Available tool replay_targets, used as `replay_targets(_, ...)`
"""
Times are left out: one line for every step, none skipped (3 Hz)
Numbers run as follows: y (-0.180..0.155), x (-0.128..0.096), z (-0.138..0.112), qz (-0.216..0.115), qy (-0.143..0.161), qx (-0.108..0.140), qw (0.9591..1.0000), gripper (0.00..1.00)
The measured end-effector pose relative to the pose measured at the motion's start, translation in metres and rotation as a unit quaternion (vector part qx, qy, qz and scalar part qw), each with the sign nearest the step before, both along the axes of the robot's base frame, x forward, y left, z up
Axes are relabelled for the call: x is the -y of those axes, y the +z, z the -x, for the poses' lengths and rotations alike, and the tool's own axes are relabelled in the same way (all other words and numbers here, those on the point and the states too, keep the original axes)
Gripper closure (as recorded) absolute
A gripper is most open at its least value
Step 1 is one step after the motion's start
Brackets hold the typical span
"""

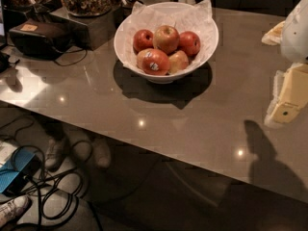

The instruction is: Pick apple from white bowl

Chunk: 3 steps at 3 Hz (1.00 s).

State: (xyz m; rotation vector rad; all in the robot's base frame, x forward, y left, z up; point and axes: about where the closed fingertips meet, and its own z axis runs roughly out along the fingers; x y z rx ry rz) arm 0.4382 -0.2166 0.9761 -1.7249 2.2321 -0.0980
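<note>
The white bowl (129, 47), lined with crinkled white paper, stands on the grey table (192, 124) at the back centre. Several apples lie in it. The yellow-gold and red-blushed apple (166, 38) with a stem dimple sits on top in the middle. An apple with a white sticker (154, 61) lies in front of it, and smaller red apples lie to its left (143, 40) and right (189, 43). My gripper (288, 100) is at the right edge of the view, above the table, well to the right of the bowl and apart from it. It holds nothing that I can see.
Dark containers of snacks (86, 1) and a black box (36, 37) with a cable stand at the back left. The table's front edge runs diagonally from left to lower right. Below it are cables (53, 186), a blue box (12, 177) and people's shoes (55, 153).
</note>
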Motion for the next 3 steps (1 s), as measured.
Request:
replay_targets(0.009,-0.007,-0.005,-0.002,0.006,0.007,1.0000,0.00)
replay_targets(0.017,-0.023,-0.018,0.004,0.026,0.006,0.9996,0.00)
replay_targets(0.018,-0.025,-0.018,0.004,0.028,0.007,0.9996,0.00)
